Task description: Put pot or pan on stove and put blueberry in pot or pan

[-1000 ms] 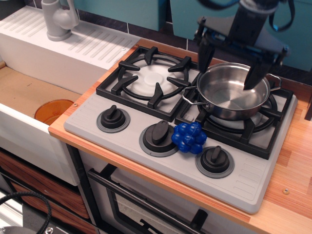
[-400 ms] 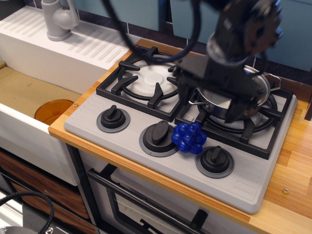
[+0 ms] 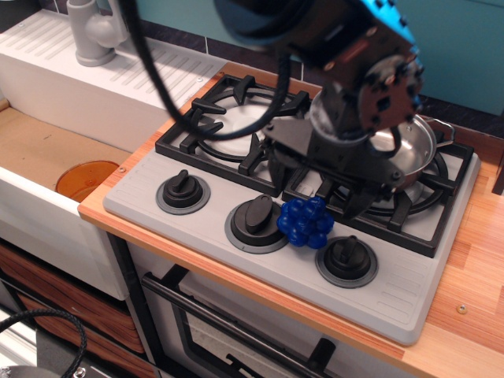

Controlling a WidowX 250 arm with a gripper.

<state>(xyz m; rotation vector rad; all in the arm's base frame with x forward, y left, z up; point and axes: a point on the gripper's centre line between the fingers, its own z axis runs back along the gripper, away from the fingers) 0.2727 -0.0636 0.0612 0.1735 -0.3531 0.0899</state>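
The blueberry, a cluster of glossy blue balls, lies on the grey stove between the middle knob and the right knob. The shiny steel pot sits on the right burner grate, mostly hidden behind my arm. My gripper hangs just above and behind the blueberry, apart from it. Its two black fingers are spread wide and hold nothing.
The left burner grate is bare. A third knob is at the front left. A white sink with a grey faucet stands at the left, with an orange disc in the basin. A wooden counter runs along the right.
My gripper has left the pot on the right burner and moved forward and left, down toward the blueberry. The pot and the blueberry have not moved.
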